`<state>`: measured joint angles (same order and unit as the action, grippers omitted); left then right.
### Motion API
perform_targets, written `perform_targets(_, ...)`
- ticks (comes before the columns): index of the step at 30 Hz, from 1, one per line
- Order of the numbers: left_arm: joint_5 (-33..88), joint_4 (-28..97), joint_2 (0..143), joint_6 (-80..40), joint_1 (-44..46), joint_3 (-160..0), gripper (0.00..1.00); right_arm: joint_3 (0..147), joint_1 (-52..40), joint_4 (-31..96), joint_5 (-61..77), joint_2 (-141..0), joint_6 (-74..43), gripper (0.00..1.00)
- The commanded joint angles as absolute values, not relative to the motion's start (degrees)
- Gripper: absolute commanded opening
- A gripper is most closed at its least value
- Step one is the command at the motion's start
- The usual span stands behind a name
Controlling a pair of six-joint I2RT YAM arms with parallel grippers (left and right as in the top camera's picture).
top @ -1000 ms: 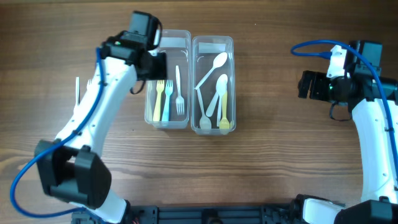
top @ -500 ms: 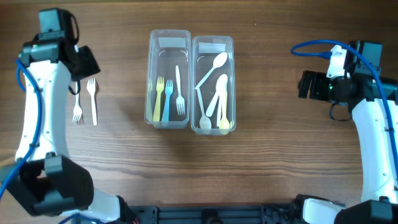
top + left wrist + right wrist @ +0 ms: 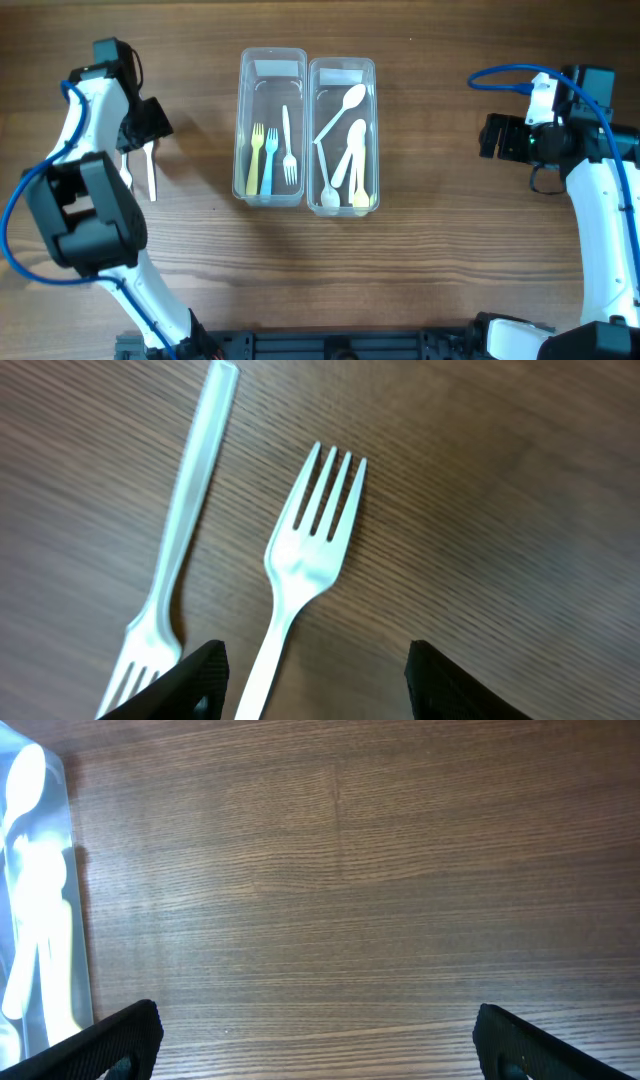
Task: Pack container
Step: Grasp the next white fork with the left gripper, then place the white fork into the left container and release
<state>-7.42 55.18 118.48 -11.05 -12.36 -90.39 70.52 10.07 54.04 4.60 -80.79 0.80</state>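
Left gripper (image 3: 318, 688): I see its jaws apart, either side of the white fork (image 3: 305, 565) handle; second fork (image 3: 185, 530) just beside
Right gripper (image 3: 318, 1045): jaws apart above the table (image 3: 400, 870)

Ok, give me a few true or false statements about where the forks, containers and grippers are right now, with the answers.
1. A white fork and a second fork lie on the table, outside both containers. True.
2. The container nearer the left arm holds spoons. False: it holds a yellow fork, a blue fork and a pale fork.
3. The left gripper is open over the white fork. True.
4. The right gripper grips a spoon. False: it is open and empty over bare wood.
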Motion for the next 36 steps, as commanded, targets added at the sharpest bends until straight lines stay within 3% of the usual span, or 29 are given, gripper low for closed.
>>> perform_targets(1,-6.5,54.6,122.7,-10.7,-12.6,-90.0,0.60,70.3,10.0,53.9,3.9,-80.9,1.4,1.00)
perform_targets(11,-6.5,52.3,125.6,-9.9,-13.0,-89.9,0.52,70.3,10.0,53.9,3.9,-80.9,1.4,1.00)
perform_targets(13,-6.5,52.2,125.6,-9.2,-13.0,-89.8,0.45,70.3,10.0,54.0,3.9,-80.9,1.4,1.00)
perform_targets(15,-6.5,52.3,125.6,-9.2,-13.0,-89.8,0.20,70.3,10.0,53.9,3.9,-80.9,1.4,1.00)
perform_targets(16,-6.5,52.3,125.6,-9.2,-13.0,-89.8,0.15,70.3,10.0,54.0,3.9,-80.9,1.4,1.00)
perform_targets(25,-6.5,53.5,124.2,-9.3,-13.0,-90.1,0.09,70.3,10.0,53.9,3.9,-80.9,1.4,1.00)
perform_targets(30,-6.2,54.7,116.5,-11.0,-12.7,-90.1,0.07,70.3,10.0,53.9,3.9,-80.9,1.4,1.00)
perform_targets(36,7.4,55.4,102.7,-11.2,-7.5,-90.1,0.06,70.3,10.0,53.9,3.9,-80.9,1.4,1.00)
